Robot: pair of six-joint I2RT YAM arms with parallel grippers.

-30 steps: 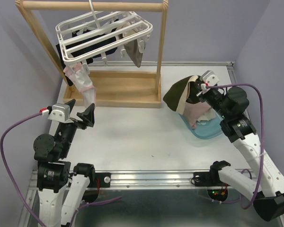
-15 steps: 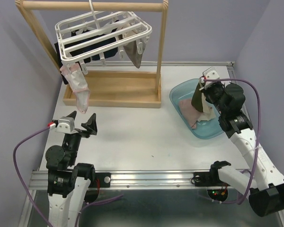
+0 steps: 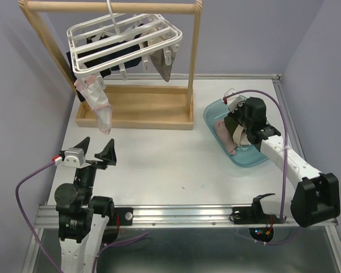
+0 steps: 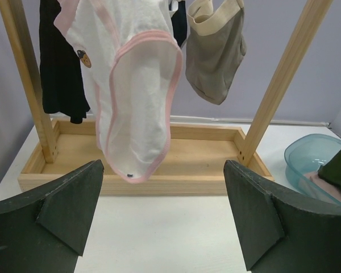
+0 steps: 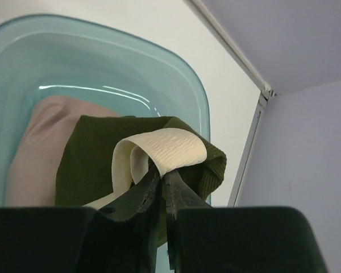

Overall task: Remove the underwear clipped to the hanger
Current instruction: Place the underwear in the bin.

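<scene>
Left claw [image 4: 162, 193], nearest the bases: spread wide, holding nothing, hovering high over the white surface [image 3: 159, 165] and facing the wooden stand [image 3: 133, 108].

Right claw [image 5: 159, 176], farther out on the right: pinched tight on the cream waistband of the olive underwear [image 5: 91, 159], which is lowered into the teal basin [image 5: 187, 96] and lies partly over a pink piece [image 5: 34, 142].

Far end: the white hanger [image 3: 125, 40] hooks on the stand's top rail. Clipped to it are white and pink underwear [image 4: 136, 85] at the near left corner, a grey-beige pair [image 4: 216, 51] to the right, and a black piece [image 4: 59, 57] behind.

Risks, as I judge them:
- The waistband loops over the right fingertips. On release it could snag and ride back out of the basin when the arm lifts.
- The hanger hangs free. A sideways tug on the white and pink underwear could swing or tilt it, or slip its hook off the rail, before the clip lets go.
</scene>
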